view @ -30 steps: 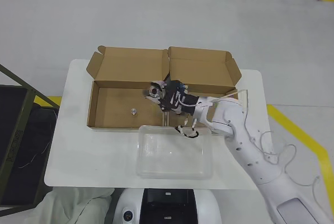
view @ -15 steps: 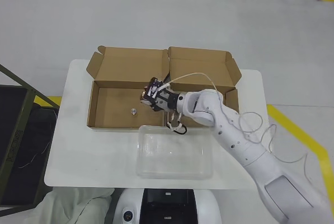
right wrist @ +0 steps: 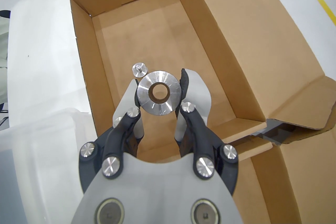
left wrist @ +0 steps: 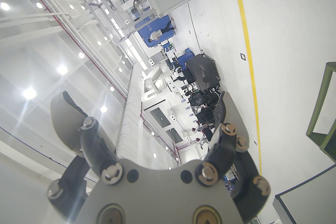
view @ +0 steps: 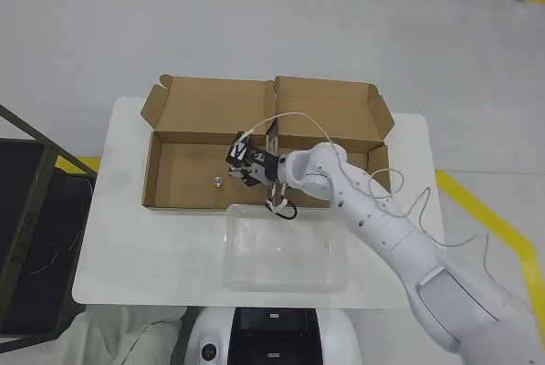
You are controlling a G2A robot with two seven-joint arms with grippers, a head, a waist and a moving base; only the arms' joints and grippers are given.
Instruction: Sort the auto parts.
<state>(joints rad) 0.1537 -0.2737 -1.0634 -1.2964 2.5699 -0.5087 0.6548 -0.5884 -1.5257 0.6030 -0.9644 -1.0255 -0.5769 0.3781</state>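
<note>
My right gripper [right wrist: 158, 89] is shut on a shiny metal ring with a centre hole [right wrist: 159, 96], held above the floor of the left cardboard box [right wrist: 157, 33]. From above, the right gripper [view: 245, 157] hangs over that box's right part [view: 185, 178]. A small silver bolt [view: 217, 181] lies on the box floor, seen just beyond the ring as the bolt [right wrist: 140, 69]. My left gripper [left wrist: 141, 109] is open, raised off the table and holding nothing.
A second open cardboard box [view: 331, 114] adjoins the first on the right. A clear plastic bin [view: 281, 251] stands in front of both boxes on the white table [view: 126, 237]. A dark green frame [view: 16, 182] stands left of the table.
The right arm has carried the metal ring leftward, from the divide between the two boxes to over the left box's floor. The bolt has stayed put.
</note>
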